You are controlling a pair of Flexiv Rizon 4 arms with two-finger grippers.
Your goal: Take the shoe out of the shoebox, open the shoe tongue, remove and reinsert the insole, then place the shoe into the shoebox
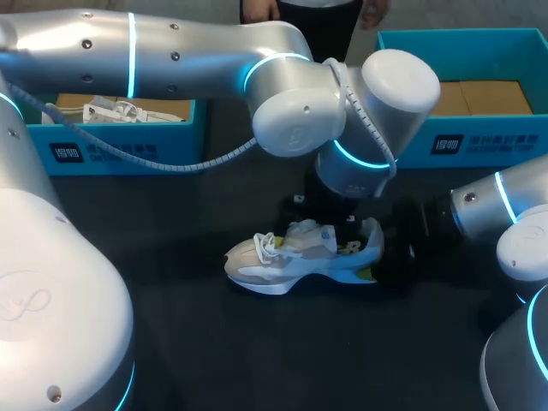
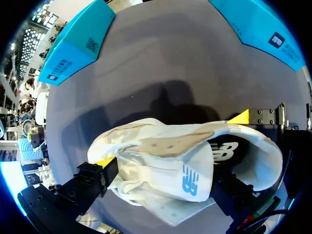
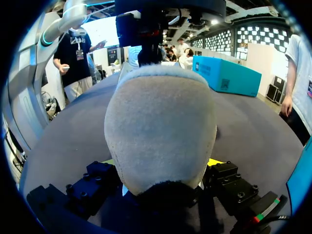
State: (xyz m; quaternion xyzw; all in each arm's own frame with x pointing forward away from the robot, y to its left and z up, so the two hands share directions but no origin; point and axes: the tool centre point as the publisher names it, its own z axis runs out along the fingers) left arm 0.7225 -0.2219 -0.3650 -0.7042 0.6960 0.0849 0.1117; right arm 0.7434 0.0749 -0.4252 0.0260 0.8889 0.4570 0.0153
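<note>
Right hand (image 3: 163, 163) clenched on heel (image 3: 161, 126) of the shoe (image 1: 304, 257), one finger on each side. My left hand (image 2: 161, 171) comes from above, grasping the tongue (image 2: 187, 178) between both fingers. Shoe stands upright on worktop (image 1: 257, 360), frame centre, toe left. Blue shoebox (image 1: 479, 145) upper right, second shoebox (image 1: 120, 137) upper left.

**Inspector:** Report on the left side.

**Examiner:** Left arm (image 1: 171, 51) enters from the left and crosses past the middle, with its wrist turned straight down. Left gripper (image 2: 163, 170) stands astride the upper of the shoe (image 1: 300, 257), one yellow tip pressed to it. The other finger's tip is hidden, so contact there is probable only.

**Inspector:** And the right?

**Examiner:** Right arm (image 1: 488, 201) comes in low from the right, wrist roughly level. Right gripper (image 3: 161, 165) clamps the heel, both yellow tips against its sides.
</note>
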